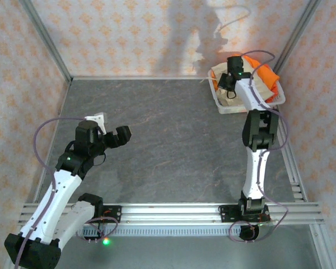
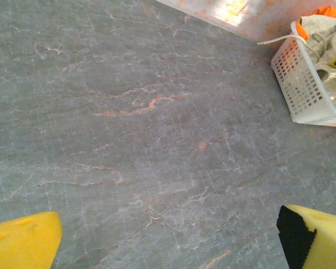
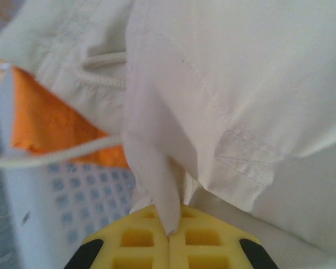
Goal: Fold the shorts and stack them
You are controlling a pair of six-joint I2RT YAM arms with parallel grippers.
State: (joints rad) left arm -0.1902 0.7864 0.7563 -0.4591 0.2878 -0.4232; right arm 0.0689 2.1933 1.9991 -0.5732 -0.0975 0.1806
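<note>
While the right fingers (image 3: pixel 140 241) pinch beige shorts (image 3: pixel 213 84) in the far-right basket (image 2: pixel 302 84) and the left fingers (image 2: pixel 22 241) hang spread, nothing is folded yet.

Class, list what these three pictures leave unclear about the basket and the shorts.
Number of orange shorts: top view, the right arm covers the basket.
Basket's far side: left wrist view, cut off by the right edge.
How much of the beige shorts the right pincer holds: right wrist view, blurred.
</note>
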